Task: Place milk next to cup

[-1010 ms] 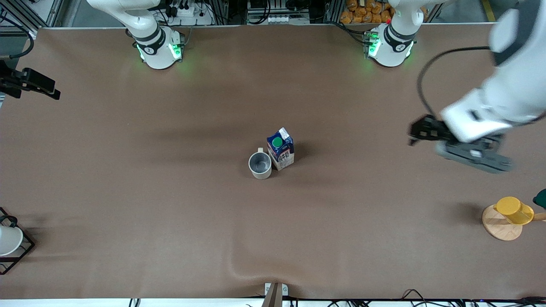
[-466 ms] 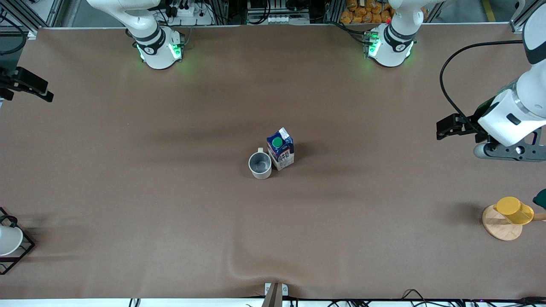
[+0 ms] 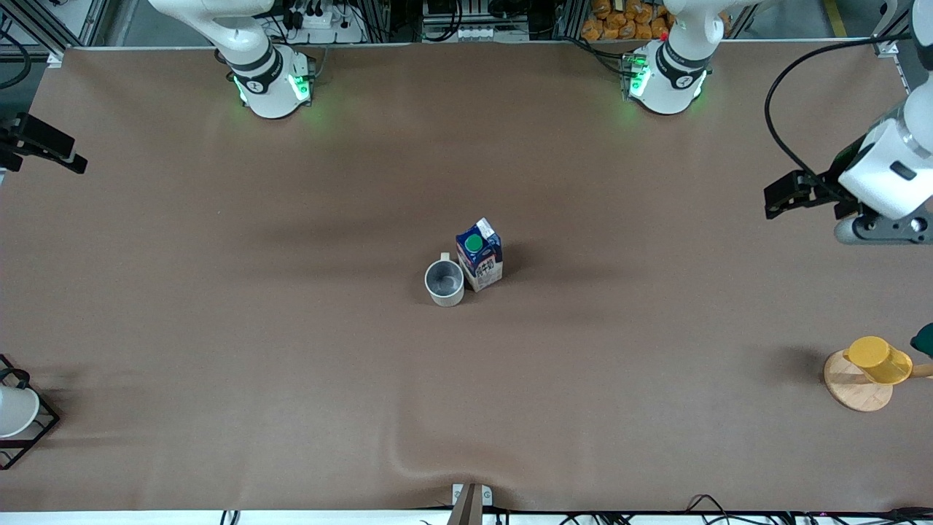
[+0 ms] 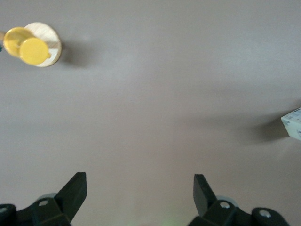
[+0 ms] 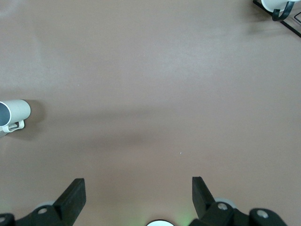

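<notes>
- The table [image 3: 291, 379], covered in brown, was bare across most of its width, and nothing stood between the arms and the two items at its centre.
- The left arm had pulled back within the last second farther toward the edge at its own end. The left gripper [image 4: 140, 192] hung high there, its jaws spread wide and holding nothing.
- That retreat suggested the job was done, with the carton released and left standing on its own.
- The right gripper [image 5: 138, 194] waited over the edge at the right arm's end, jaws wide apart and empty.
- The milk [image 3: 479, 254] stood upright at the centre of the table, green cap up, unmoved over the last second.
- The cup [image 3: 444, 282] sat just beside the milk, toward the right arm's end and slightly nearer the front camera; whether the two touched could not be told.
- A yellow cup [image 3: 878, 359] hung on a wooden stand with a round base near the corner at the left arm's end, well apart from the pair.
- A white cup in a black wire frame [image 3: 16, 412] sat at the corner at the right arm's end.
</notes>
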Motion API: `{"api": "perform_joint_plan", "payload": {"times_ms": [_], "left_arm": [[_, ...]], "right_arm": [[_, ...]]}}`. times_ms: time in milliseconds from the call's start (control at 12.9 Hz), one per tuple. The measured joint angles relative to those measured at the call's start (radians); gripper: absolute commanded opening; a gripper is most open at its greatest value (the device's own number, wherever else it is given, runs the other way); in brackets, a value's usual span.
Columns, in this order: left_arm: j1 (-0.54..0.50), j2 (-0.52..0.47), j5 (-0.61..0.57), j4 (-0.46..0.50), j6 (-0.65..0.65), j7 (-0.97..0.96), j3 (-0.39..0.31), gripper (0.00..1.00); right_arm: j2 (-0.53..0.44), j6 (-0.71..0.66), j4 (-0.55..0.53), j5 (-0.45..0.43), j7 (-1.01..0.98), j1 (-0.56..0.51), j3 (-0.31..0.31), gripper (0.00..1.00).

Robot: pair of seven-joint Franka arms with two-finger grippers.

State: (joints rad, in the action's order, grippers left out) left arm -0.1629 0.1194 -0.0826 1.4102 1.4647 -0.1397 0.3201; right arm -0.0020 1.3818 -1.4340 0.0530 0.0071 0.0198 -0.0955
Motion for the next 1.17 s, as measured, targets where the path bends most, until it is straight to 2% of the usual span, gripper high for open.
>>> {"api": "perform_joint_plan", "payload": {"times_ms": [155,621,1165], "left_arm": [[0.041,-0.054,0.025,0.049,0.0,0.0,-0.068,1.0],[0.043,-0.167,0.035,0.204,0.049,-0.004,-0.083,1.0],[0.043,-0.175,0.04,0.216,0.066,-0.005,-0.105,1.0]], "right_arm": [[0.0,0.0,-0.001,0.0,0.0,0.0,0.0,1.0],[0.0,0.0,-0.001,0.001,-0.001,0.0,0.002,1.0],[0.0,-0.002,-0.001,0.002,-0.001,0.0,0.002,1.0]]}}
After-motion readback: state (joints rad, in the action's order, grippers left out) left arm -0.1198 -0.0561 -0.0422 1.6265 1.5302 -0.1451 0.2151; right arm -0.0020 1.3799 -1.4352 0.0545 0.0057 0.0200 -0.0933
